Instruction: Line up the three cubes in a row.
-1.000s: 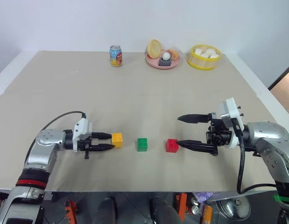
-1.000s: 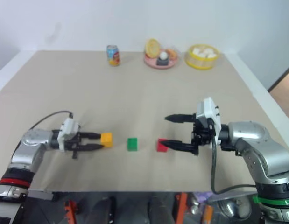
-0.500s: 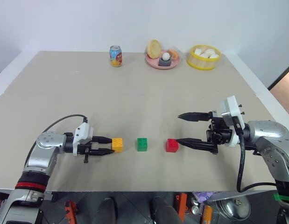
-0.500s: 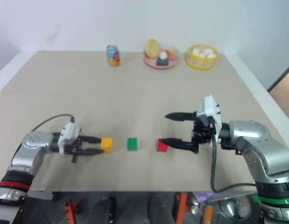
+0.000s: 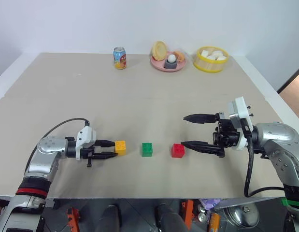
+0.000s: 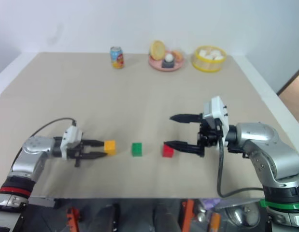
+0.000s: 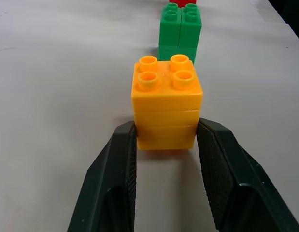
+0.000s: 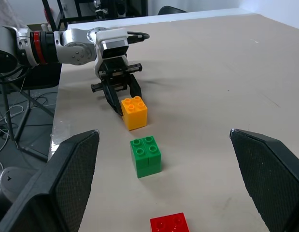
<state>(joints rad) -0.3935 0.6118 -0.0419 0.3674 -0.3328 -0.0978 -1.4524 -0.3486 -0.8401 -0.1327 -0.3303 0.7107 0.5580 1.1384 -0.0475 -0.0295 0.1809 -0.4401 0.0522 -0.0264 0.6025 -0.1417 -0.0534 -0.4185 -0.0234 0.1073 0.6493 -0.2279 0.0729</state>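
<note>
Three cubes stand in a row near the table's front edge: yellow-orange cube (image 5: 121, 147), green cube (image 5: 147, 149), red cube (image 5: 177, 150). My left gripper (image 5: 115, 149) lies level, left of the row. It is shut on the yellow-orange cube (image 7: 167, 104), its fingertips (image 7: 127, 145) pinching the cube's near lower sides. The green cube (image 7: 180, 29) stands just beyond. My right gripper (image 5: 183, 130) hangs wide open to the right of the red cube. Its lower finger ends just above and beside that cube, and nothing lies between its fingers.
At the table's far edge stand a soda can (image 5: 120, 58), a pink plate (image 5: 156, 63) with food on it and a yellow basket (image 5: 211, 65) of white lumps. A black cable loops from my left wrist.
The yellow-orange cube in my left gripper has shifted slightly toward the front edge, coming level with the green cube. My right gripper has stayed open and in place.
</note>
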